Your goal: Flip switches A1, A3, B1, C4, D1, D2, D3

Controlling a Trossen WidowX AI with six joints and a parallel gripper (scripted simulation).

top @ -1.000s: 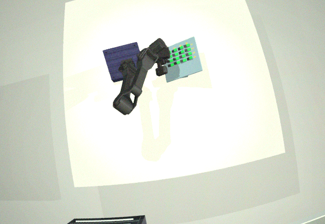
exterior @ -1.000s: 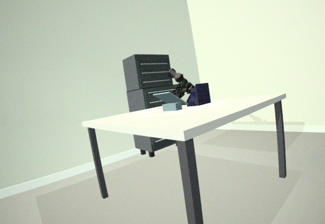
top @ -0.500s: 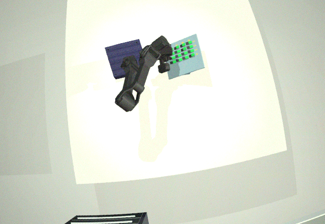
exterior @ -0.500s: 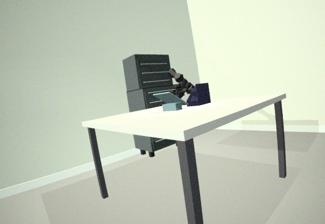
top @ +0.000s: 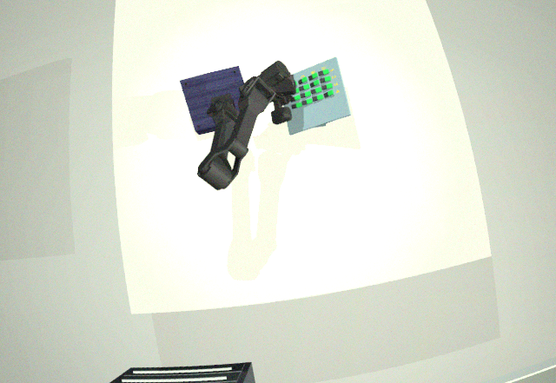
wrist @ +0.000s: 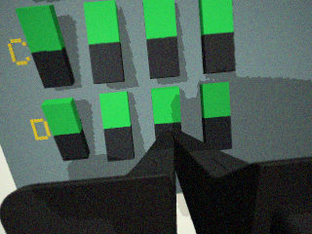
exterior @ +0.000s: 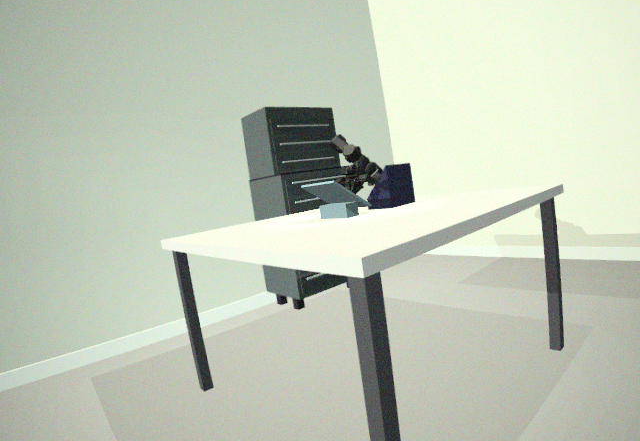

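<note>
The pale blue switch panel (top: 314,121) (exterior: 337,192) leans on a block on the table. Its rocker switches are half green, half black. My gripper (wrist: 171,138) (top: 290,99) is shut and empty, its tips over the black end of switch D3 (wrist: 166,104); I cannot tell whether they touch. Switches D1 (wrist: 67,119) and D2 (wrist: 115,111) are left of the tips, D4 (wrist: 215,99) right. C4 (wrist: 217,17) is in the row above. D1, C1 (wrist: 43,31) and D4 show darker green than D2. Rows A and B are outside the wrist view; their tilts are too small to tell in the top view.
The arm stands by a dark blue box (top: 197,105) (exterior: 400,185), left of the panel in the top view. The white table (top: 359,217) (exterior: 279,240) carries both. A dark drawer cabinet (exterior: 305,149) (top: 246,375) stands beyond the table. The arm's shadow falls on the table.
</note>
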